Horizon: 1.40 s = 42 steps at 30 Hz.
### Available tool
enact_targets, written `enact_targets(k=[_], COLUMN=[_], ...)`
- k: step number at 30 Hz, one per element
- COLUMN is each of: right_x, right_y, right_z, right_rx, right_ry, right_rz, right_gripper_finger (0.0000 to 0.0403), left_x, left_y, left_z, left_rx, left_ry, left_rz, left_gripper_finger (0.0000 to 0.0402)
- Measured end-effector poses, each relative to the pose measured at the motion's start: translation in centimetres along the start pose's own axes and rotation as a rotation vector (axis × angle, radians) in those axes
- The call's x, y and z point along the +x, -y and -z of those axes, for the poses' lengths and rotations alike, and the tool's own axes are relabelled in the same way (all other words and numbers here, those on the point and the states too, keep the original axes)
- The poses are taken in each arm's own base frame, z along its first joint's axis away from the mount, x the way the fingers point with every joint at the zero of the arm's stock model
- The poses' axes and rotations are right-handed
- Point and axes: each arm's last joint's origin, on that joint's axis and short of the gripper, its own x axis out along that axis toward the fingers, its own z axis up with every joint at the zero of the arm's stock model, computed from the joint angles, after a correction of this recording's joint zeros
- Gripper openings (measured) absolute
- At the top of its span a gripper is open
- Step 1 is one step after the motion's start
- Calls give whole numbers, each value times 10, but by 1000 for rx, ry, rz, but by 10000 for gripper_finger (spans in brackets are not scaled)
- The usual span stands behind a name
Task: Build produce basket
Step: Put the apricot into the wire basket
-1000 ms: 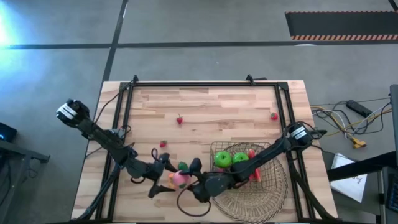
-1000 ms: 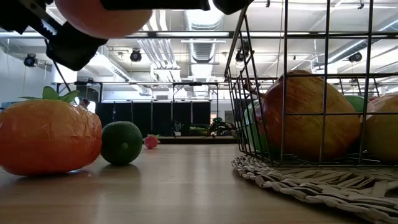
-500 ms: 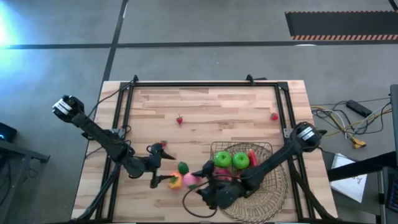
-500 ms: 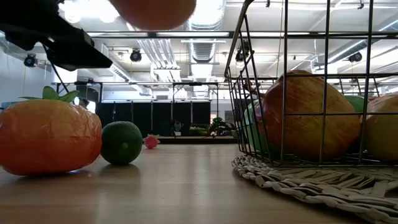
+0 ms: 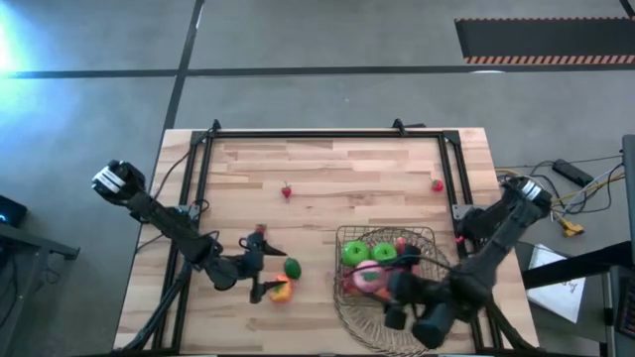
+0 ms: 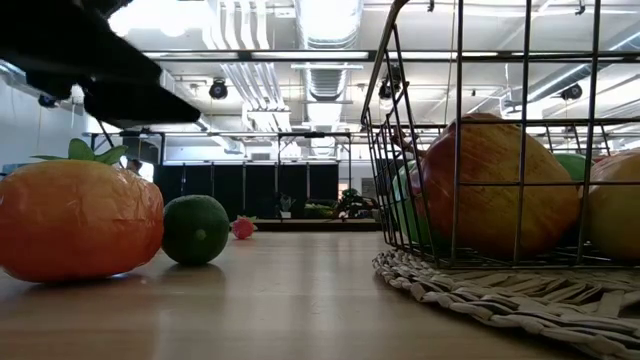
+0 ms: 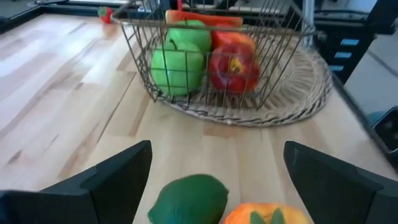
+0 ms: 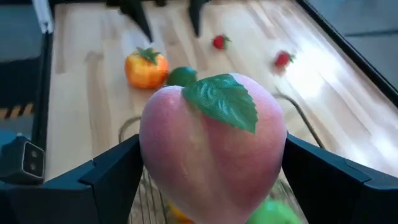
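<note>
My right gripper (image 5: 373, 282) is shut on a pink peach (image 5: 368, 277) with a green leaf and hangs over the copper wire basket (image 5: 425, 238). The basket stands on a round straw mat (image 5: 437, 297) and holds green apples (image 5: 356, 253), a red apple (image 7: 233, 65) and a long reddish piece (image 5: 401, 245). My left gripper (image 5: 264, 266) is open near the table's near left. A green lime (image 5: 292, 267) and an orange fruit (image 5: 281, 290) lie on the table just ahead of its fingers. My right gripper pinches the peach by its two opposite sides (image 8: 149, 155) between the two fingers (image 8: 109, 180). The leaf (image 8: 224, 99) faces the wrist camera. The fingers come slanting from the table's near right. The peach is lifted clear, above the basket.
Small red berries lie on the bare wood toward the far side (image 5: 287, 190) and far right (image 5: 438, 184). A black frame (image 5: 327, 135) runs along the table's edges. The low view shows the orange fruit (image 6: 80, 220), lime (image 6: 195, 228) and basket wall (image 6: 455, 130) close up.
My right gripper, shut on the peach, has risen from beside the orange fruit and swung toward the table's right edge, ending over the basket. The peach has left the top of the low view. The lime and orange fruit have stayed where they were.
</note>
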Motion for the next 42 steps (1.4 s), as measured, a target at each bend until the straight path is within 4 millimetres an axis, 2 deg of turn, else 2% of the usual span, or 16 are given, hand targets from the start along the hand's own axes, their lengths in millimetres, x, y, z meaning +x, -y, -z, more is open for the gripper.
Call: enact_targets(k=[3,6,13,19,26,32,42], right_x=[-14,-19,1,27,52,59,76], right_y=[4,8,7,15,22,22,17], right_z=[14,30,57,52,42,40,60], right_rx=[82,190,343,459,465,469,493], right_ry=[-14,-45,-159,-199,-272,-266,-278], right_rz=[41,96,193,253,223,193,241], right_gripper_finger=[337,337,337,337,337,337,337], left_x=[6,10,17,17,17,17,17], left_y=[2,5,9,9,8,8,7], left_z=[4,8,9,4,3,4,5], left_rx=[-2,-10,1,15,17,18,14], left_ry=[7,17,69,92,93,91,89], left_rz=[-10,-7,4,-12,-17,-18,-18], left_gripper_finger=[348,348,348,348,348,348,348])
